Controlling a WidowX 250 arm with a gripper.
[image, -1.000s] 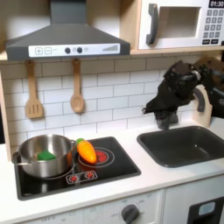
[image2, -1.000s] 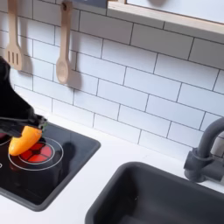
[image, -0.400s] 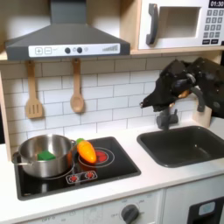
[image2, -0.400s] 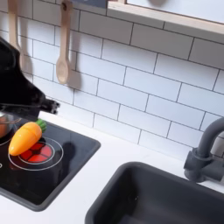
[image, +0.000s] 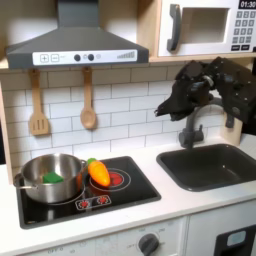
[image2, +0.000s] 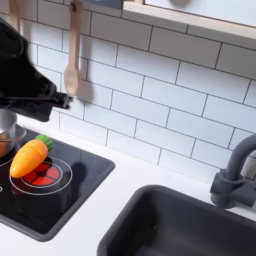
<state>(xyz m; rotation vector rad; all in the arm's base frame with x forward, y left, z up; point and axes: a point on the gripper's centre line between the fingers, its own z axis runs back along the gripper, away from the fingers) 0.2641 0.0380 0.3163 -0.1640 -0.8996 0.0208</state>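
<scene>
Since the earlier frames the arm has swung toward the first exterior view's left; its gripper (image: 165, 108) now hangs in the air in front of the tiled wall, above the bare counter between stove (image: 120, 190) and sink (image: 215, 165). Holds nothing. Fingers read as a dark blur, so whether they stand apart or together cannot be told.

In the second exterior view the gripper (image2: 58, 100) enters from the second exterior view's left, its body cut off by the frame edge, tip well above the carrot (image2: 28, 157) and to its right.

Carrot (image: 98, 172) lies on the stove's red burner, leaning against the pot (image: 50, 178), green top toward the wall. Pot sits on the stove's left side in the first exterior view, with something green inside; what it is cannot be made out. In the second exterior view the pot is mostly cropped.

Sink is empty; faucet (image2: 232, 180) shows clearly in the second exterior view, while in the first the arm partly covers it.

Spatula (image: 38, 105) and wooden spoon (image: 88, 100) hang on the wall in the first exterior view.
</scene>
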